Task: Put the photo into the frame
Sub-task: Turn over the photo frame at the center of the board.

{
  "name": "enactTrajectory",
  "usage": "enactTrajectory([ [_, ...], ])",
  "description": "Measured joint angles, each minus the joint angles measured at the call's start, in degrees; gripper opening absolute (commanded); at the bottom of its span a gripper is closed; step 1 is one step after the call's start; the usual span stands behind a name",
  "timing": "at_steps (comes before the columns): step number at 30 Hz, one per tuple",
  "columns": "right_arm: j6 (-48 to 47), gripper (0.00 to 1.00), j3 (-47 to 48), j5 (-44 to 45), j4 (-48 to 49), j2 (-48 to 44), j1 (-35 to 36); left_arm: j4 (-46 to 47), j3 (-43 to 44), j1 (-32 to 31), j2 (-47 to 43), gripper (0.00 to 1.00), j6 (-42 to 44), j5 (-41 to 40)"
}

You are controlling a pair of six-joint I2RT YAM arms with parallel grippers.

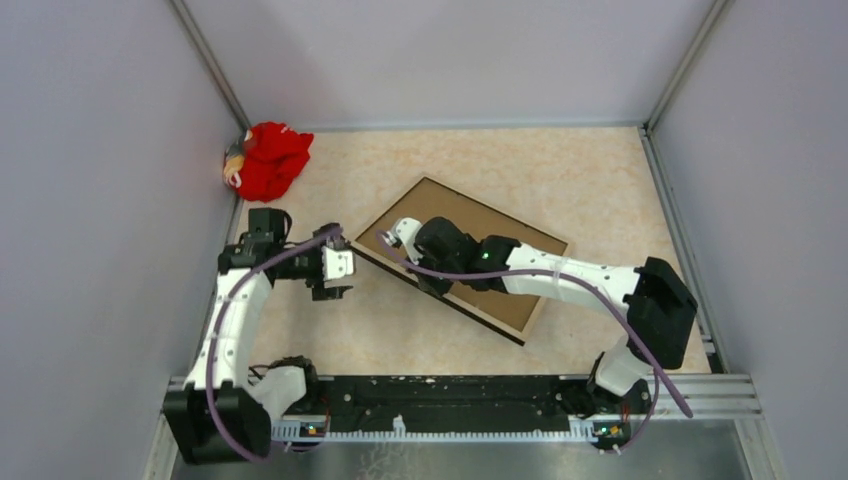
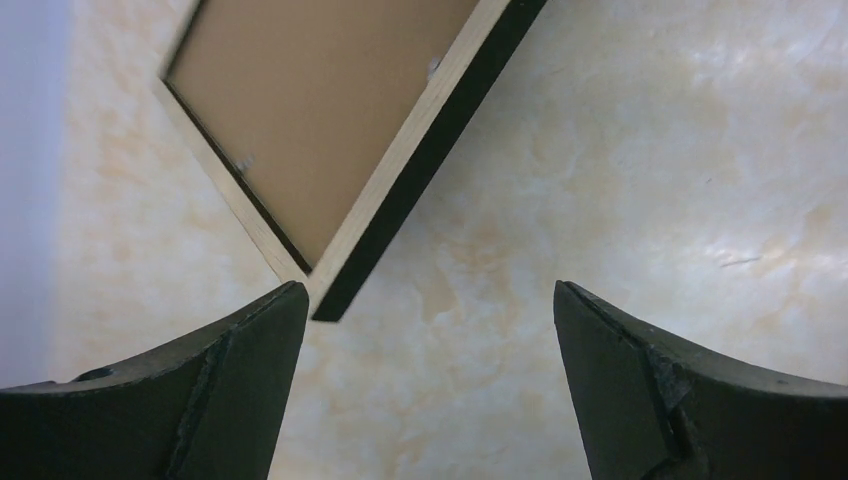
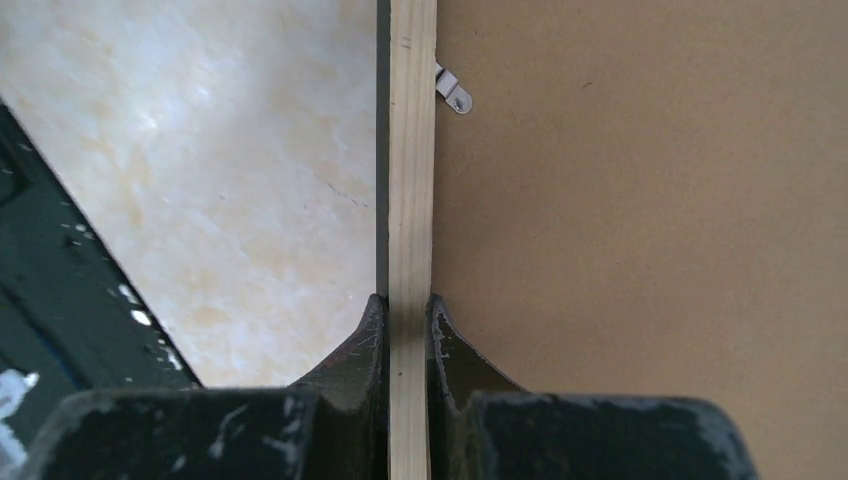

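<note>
**A:** Starting at the left: does the red cloth (image 1: 268, 160) in the far corner matter?

**B:** No, it lies well apart from everything else. The left jaws stand wide open and hold nothing. One fingertip (image 2: 262, 330) hovers just beside a corner of the frame (image 2: 430, 150).

**A:** So what's the hazard there?

**B:** If the frame swings or slides that way, its corner could knock that fingertip and skew the whole thing on the worktop (image 2: 620, 180).

**A:** And the frame itself?

**B:** It is held back-up over the middle of the worktop, its near edge raised, with the brown backing board (image 3: 650, 260) seated inside the wood rail. I can't see the photo in any view, so I can't tell whether it is already under that board.

**A:** The right side?

**B:** The right jaws are closed on the pale rail of the frame's near long edge, with a fingertip (image 3: 365, 335) against each face. That is a thin pinch on a large flat thing. If it's lifted further from that one edge, I'd expect it to sag and twist, and it may slip free. Only two small metal clips show. If the others are loose, tipping could let the board and pane drop out.
</note>
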Motion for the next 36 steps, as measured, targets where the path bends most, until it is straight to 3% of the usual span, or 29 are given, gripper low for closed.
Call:
enactTrajectory([
  [6, 2.4, 0.0, 5.2, -4.2, -2.4, -0.8, -0.3, 8.0, -7.9, -2.6, -14.7, 0.96, 13.0, -2.8],
  [12, 4.7, 0.0, 9.9, -7.9, -6.1, -0.8, -1.6, 15.2, -11.2, -7.1, -15.8, 0.83, 21.2, -6.9],
  [14, 5.4, 0.0, 11.4, -9.0, -6.7, -0.8, -2.3, 17.0, -12.0, -9.5, -15.9, 0.73, 23.3, -8.6],
  [19, 6.7, 0.0, 12.9, -11.3, -7.3, -0.8, -3.8, 23.4, -13.6, -14.2, -16.0, 0.38, 23.7, -12.1],
  [22, 6.9, 0.0, 12.9, -12.0, -7.3, -0.8, -4.2, 26.9, -13.6, -15.7, -15.8, 0.24, 22.2, -14.1],
  [23, 6.9, 0.05, 13.0, -11.9, -7.2, -0.8, -4.3, 27.4, -13.6, -15.9, -15.7, 0.2, 21.9, -14.6],
  [26, 6.8, 0.35, 13.3, -11.6, -7.6, -0.8, -4.8, 29.0, -13.3, -16.2, -14.3, 0.15, 20.6, -15.0],
  [28, 6.1, 0.47, 14.1, -11.2, -8.7, -0.8, -4.9, 29.1, -12.3, -16.6, -12.9, 0.15, 19.7, -15.4],
  [36, -1.4, 0.63, 15.7, -1.1, -12.3, -7.3, -2.4, 27.3, -8.0, -16.7, -9.6, 0.14, 16.6, -16.7],
])
